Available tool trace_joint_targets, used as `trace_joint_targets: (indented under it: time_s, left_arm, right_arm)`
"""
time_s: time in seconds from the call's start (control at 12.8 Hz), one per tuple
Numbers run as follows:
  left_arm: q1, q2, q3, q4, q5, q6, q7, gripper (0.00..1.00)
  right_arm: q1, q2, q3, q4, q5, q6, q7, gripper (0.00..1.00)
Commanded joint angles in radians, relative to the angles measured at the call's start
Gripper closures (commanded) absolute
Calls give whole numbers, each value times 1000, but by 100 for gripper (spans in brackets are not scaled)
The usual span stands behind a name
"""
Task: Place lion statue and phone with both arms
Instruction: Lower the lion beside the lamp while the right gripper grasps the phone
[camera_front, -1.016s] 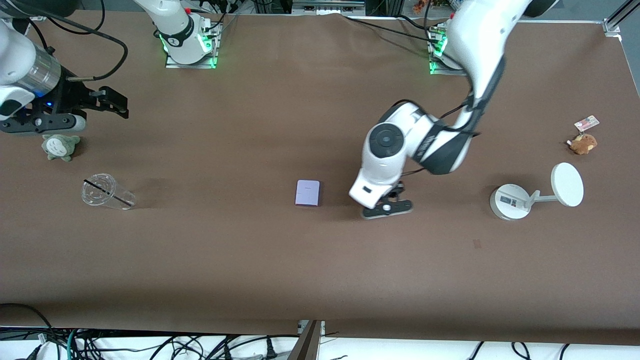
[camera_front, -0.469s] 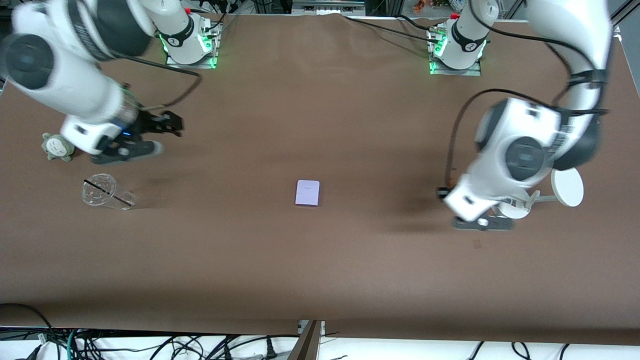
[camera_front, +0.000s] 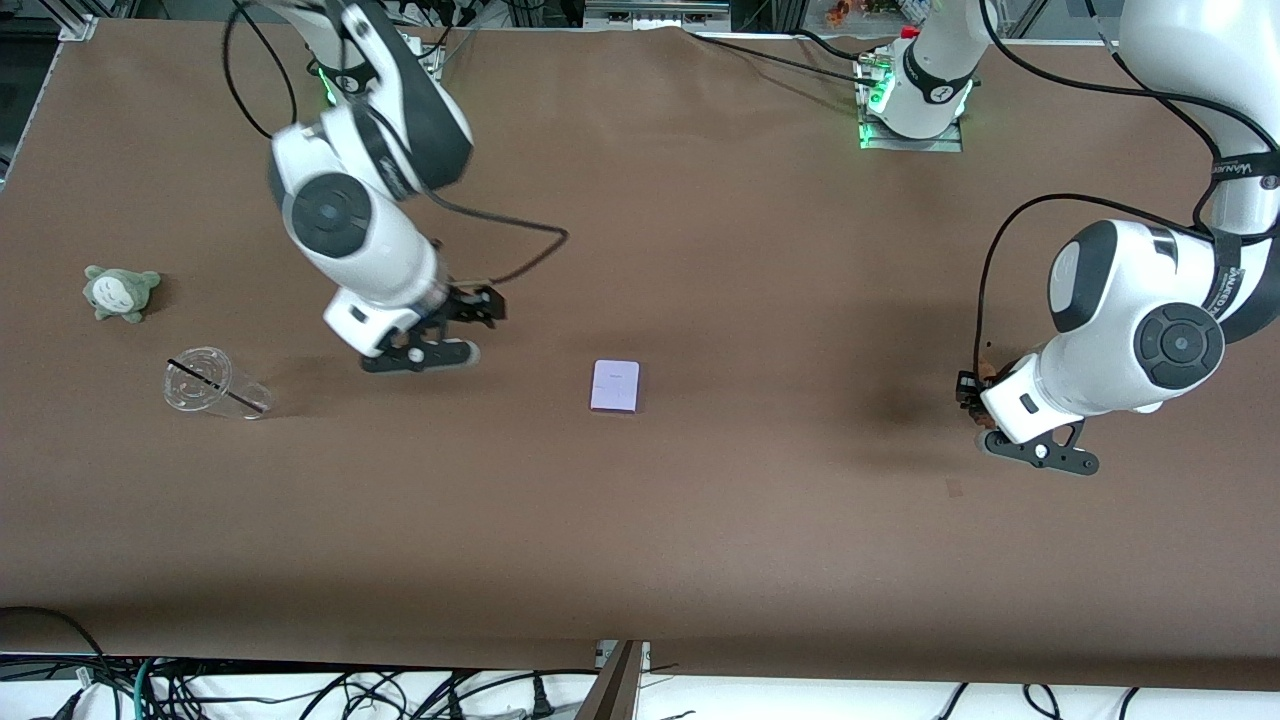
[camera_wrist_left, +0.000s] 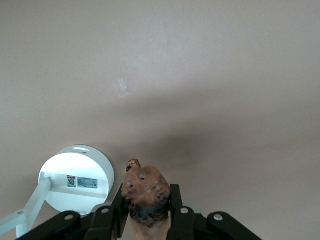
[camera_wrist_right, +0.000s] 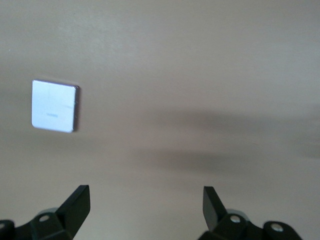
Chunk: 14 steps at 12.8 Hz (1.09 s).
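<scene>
With fingers spread, right gripper (camera_front: 470, 318) should centre over the flat lavender-white phone (camera_front: 615, 386); left gripper (camera_wrist_left: 146, 212) grips the orange-brown lion statue (camera_wrist_left: 145, 192).

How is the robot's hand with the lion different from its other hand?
The left gripper is shut on the lion statue, over the table's left-arm end; the right gripper is open and holds nothing, over bare table beside the phone. The left wrist view shows a white stand below; the right shows the phone. Both have black fingers.
</scene>
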Motion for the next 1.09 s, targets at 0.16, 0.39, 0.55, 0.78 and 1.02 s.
trace_joint_targets:
  time_s: [0.16,0.39,0.55,0.78,1.02]
  left_arm:
    - [23,-26,-12,-221,-8,268,44,82]
    - [20,-8,-8,-304,18,369,50,81]
    - [29,8,-11,-322,46,404,40,81]
    - [36,23,-11,-379,49,513,36,80]
    - [36,35,-11,-382,49,521,36,59]
  right_arm:
    - [94,250,-7,233,-15,68,150,0]
    - [124,336,-7,257,-15,196,197,0]
    - [142,379,-10,255,-16,283,238,0]
    - [171,444,-16,258,-25,404,296,0]
    - [187,490,-16,273,-45,444,342,0]
